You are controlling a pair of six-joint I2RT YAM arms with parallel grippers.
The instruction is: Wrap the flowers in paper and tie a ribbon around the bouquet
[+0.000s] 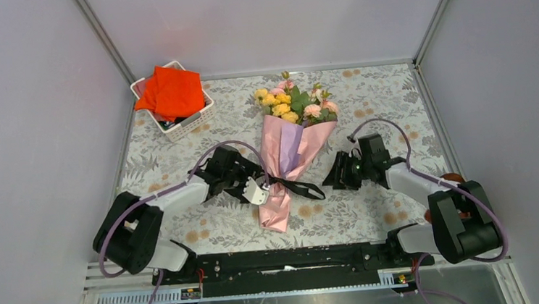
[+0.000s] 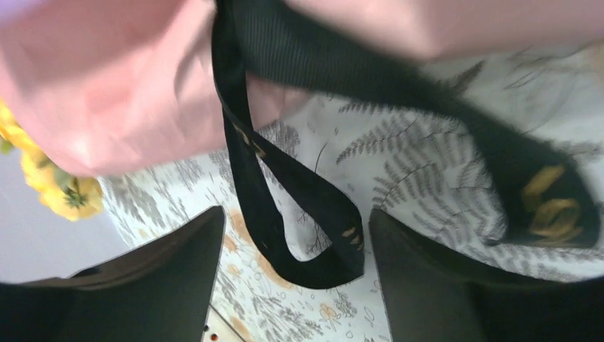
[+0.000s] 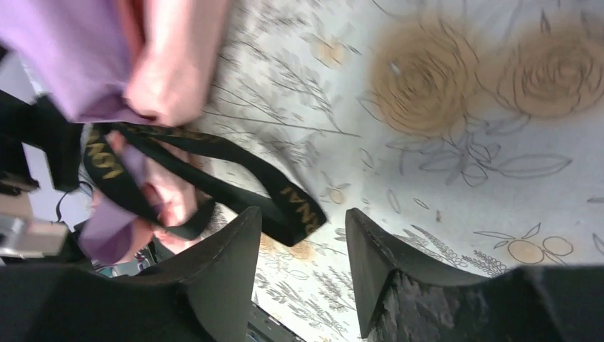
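Left gripper (image 2: 295, 214) stands apart, right gripper (image 3: 300, 214) apart too, neither clamped on anything.
I see the bouquet (image 1: 290, 150) lying on the table (image 1: 373, 213) between my two arms, blooms at the far end, the black ribbon (image 1: 300, 186) tied round its narrow part; one ribbon loop sits between the left fingers.

Beside the black left gripper (image 1: 260, 190), a cone of glossy pale pink and purple paper (image 1: 288, 150) is bound by a narrow black ribbon (image 1: 306, 187) lettered in gold. Yellow and pink blooms (image 1: 281, 107) are seen beyond it, over a grey-and-orange floral-printed tablecloth (image 1: 373, 209).
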